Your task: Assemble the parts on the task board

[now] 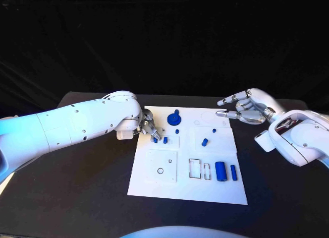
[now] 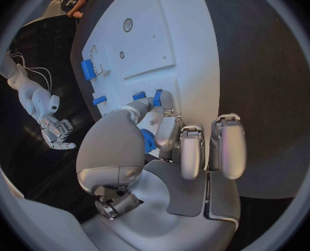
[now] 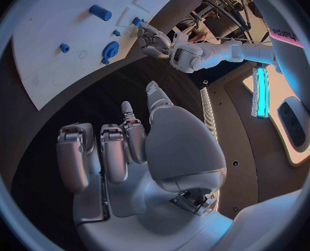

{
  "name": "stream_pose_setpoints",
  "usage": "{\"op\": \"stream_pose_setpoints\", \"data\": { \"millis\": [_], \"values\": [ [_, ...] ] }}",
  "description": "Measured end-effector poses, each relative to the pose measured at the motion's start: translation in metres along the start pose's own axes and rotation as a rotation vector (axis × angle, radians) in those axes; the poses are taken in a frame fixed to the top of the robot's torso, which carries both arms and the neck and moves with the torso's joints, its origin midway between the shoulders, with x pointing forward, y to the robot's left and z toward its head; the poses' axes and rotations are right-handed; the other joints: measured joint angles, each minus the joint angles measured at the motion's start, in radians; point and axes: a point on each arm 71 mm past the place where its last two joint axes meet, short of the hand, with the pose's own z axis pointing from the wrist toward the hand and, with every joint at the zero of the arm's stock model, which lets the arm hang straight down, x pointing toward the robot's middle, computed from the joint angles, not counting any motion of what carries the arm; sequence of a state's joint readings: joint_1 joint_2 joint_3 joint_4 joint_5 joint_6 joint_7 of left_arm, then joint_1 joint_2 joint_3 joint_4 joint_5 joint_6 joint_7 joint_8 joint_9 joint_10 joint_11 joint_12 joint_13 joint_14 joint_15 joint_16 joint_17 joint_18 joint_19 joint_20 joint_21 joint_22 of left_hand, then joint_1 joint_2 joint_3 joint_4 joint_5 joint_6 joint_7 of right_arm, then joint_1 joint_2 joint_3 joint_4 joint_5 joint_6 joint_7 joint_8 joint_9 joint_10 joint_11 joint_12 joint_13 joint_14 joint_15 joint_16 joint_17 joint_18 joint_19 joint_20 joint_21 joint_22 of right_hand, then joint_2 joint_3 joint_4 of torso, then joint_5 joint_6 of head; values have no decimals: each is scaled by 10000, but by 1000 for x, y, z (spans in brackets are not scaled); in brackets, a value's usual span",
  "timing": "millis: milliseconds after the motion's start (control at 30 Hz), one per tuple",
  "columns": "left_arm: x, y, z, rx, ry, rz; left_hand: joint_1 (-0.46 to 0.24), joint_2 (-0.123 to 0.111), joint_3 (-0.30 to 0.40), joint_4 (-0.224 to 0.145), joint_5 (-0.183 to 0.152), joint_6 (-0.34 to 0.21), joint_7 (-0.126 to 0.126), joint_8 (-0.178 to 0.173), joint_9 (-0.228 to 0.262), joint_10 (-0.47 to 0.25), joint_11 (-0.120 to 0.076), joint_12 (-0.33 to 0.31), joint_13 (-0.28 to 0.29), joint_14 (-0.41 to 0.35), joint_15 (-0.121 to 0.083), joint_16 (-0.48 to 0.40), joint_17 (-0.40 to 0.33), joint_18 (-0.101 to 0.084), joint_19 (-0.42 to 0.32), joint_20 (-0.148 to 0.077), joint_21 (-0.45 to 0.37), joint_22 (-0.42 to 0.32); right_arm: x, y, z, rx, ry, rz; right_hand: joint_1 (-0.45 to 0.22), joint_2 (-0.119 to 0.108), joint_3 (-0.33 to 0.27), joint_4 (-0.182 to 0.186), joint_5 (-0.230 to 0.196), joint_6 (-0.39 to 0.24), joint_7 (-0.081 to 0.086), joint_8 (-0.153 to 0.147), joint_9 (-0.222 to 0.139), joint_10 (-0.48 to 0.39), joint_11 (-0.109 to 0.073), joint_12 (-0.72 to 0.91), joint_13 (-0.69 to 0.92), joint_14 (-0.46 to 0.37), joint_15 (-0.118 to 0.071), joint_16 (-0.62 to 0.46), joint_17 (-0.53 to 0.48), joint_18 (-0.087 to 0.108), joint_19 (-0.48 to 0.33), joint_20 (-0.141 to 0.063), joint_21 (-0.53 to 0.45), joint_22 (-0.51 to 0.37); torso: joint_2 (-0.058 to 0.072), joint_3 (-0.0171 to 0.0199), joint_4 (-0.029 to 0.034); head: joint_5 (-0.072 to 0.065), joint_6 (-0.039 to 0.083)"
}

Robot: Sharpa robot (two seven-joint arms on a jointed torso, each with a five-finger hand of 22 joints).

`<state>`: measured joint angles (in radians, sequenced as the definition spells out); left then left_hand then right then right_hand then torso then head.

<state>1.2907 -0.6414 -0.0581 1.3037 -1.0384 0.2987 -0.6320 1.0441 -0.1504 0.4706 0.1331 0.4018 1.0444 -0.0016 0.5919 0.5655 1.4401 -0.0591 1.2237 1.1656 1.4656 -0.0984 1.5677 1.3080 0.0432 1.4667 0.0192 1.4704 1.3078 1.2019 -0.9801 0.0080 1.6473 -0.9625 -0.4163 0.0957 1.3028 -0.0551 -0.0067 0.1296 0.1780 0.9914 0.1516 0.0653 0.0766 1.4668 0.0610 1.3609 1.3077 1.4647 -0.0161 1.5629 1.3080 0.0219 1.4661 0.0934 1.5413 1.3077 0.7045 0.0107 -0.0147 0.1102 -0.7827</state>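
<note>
While the left hand (image 1: 149, 127) held its fingertips over small blue parts (image 1: 159, 140) at the task board's (image 1: 190, 191) far left, the right hand (image 1: 245, 110) hovered.
The right hand's fingers were apart, empty, beyond the board's far-right corner.

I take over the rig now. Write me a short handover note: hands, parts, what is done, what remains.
Left hand: fingertips above the task board at two small blue pegs; a grip cannot be confirmed.
Right hand: off the board's far right corner, holds nothing.
Parts: blue gear at the far edge, blue cylinder and thin bar near the slots.
Several recesses unfilled; assembly remains.
</note>
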Motion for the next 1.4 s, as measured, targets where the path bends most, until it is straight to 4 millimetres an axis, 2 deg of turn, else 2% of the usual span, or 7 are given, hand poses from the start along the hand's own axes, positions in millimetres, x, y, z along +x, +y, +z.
{"op": "stream_pose_setpoints", "data": {
  "millis": [233, 467, 600, 733, 1233, 1300, 1400],
  "values": [
    [0, 1, 1, -34, -10, -21, -136, -50, -375, 113, 0, 47, 14, -26, -14, 0, 0, 41, 9, 0, 0, 0, -1, -38, 0, 0, 0, -1, 0, 0, 0, 3, -3, -1, 0, 0, 0, 0, 0, 0, 0, 0, -1, 0, 0, 0, 0, 0, 0, 0, -1, -1, 0, 0, 0, -1, 0, -2, 0, -6, 12],
    [0, 2, 0, -39, -34, -47, -305, -201, -1617, 444, -53, 109, 29, -77, -47, 0, 0, 103, 23, 0, 0, 0, -1, -39, -37, -37, 0, -1, 0, 0, 0, 6, -6, -3, 0, 0, 0, 0, 0, 0, 0, 0, -2, 0, 0, 0, 0, 0, 0, 0, -2, 0, 0, 0, 0, -2, 1, -3, 0, -11, 12],
    [1, 3, 0, -40, -60, -87, -388, -126, -2562, 831, -1584, 207, 32, -84, -61, 0, 0, 111, 23, 0, 0, 0, -2, -38, -38, -36, 42, -1, 0, 0, 0, 9, -8, -4, 0, 0, 1, 0, 0, 0, 0, 0, -2, 0, 0, 0, 0, 0, 0, 0, -2, -1, 0, 0, 0, -2, 1, -7, 0, -12, 10],
    [1, 4, 0, -26, -104, -139, -200, 62, -3126, 1108, -2097, 208, 32, -120, -61, 0, 0, 111, 23, 0, 1, 0, -2, -39, -38, -36, 43, -2, 0, 0, 0, 9, -8, -4, 0, 0, 1, 0, 0, 0, 0, 0, -2, 0, 0, 0, 0, 0, 0, 0, -3, 0, 0, 0, 0, -3, 1, -9, 0, -12, 10],
    [0, 18, -6, 62, -759, -1062, 290, 382, -4225, 1533, -2025, 37, 195, -293, -125, -117, 116, -40, -206, 0, 1, 0, -3, -38, -38, -36, -305, -3, 0, -1, 0, 21, -5, -2, 0, 0, 1, -1, -1, 0, 0, 0, -3, 0, 0, 0, 1, 0, 0, 0, -4, -1, 0, 0, 0, -4, 1, -4, 0, -21, 13],
    [-1, 19, -7, 270, -943, -1500, 437, 430, -4424, 1554, -1887, -240, 284, -391, -168, -530, 183, -602, -805, -1, 1, 0, -4, -14, -78, -28, -714, -3, 0, -1, 0, 24, -3, -2, 0, 0, 1, 0, -1, 0, 0, 0, -3, 0, 0, 1, 0, 0, 0, 0, -5, -1, 0, 0, 0, -4, -1, -4, 0, -29, 21],
    [-4, 20, -8, 731, -1224, -2283, 817, 496, -4644, 1583, -1388, -965, 583, -746, -388, -2270, 465, -3286, -3583, 8, 212, -305, -4, 503, -941, 123, -2326, -1033, 0, -1, 0, 26, -3, -1, 0, 0, 1, -1, -1, 0, 0, 0, -3, 0, 0, 1, 1, 0, 0, 0, -5, -1, 0, 0, 0, -4, -5, -2, 0, -38, 37]
  ]
}}
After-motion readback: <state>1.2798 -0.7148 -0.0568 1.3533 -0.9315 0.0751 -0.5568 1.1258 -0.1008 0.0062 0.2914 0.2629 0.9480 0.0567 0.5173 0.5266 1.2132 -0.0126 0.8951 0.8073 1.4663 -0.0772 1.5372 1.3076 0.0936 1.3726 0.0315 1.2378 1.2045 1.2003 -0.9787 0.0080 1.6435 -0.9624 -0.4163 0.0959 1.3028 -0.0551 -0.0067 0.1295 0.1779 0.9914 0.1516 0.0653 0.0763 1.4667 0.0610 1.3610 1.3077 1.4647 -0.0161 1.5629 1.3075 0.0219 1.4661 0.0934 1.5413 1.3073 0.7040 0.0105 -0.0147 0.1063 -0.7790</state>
